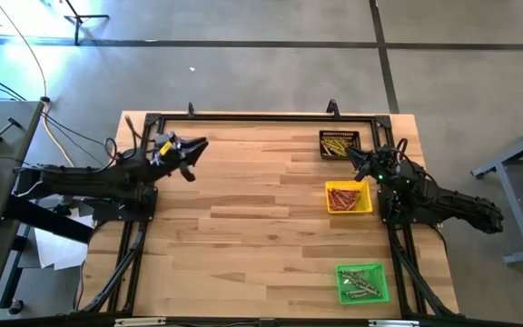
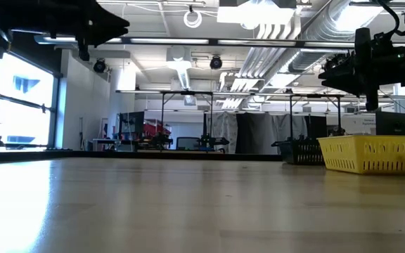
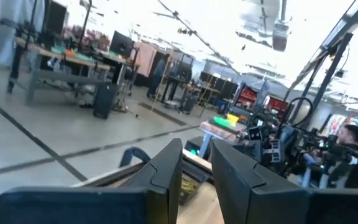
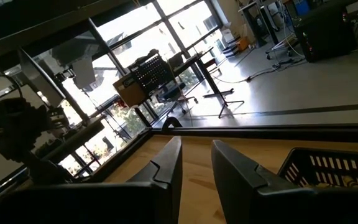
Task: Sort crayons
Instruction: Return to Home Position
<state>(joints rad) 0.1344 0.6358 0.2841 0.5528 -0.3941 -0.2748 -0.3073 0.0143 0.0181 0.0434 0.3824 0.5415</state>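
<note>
Grey concrete floor (image 1: 243,73), big windows (image 2: 20,105), ceiling ducts (image 2: 280,35)

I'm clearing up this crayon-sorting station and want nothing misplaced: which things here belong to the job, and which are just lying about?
Job: yellow crayons in the black tray; red crayons in the yellow tray; grey crayons in the green tray; left gripper and right gripper above the table.

Lying about: white papers and cables off the table's left side.

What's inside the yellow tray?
A pile of red crayons fills the yellow tray in the high view. The tray floor beneath them is covered; the low view shows only its wall.
</note>
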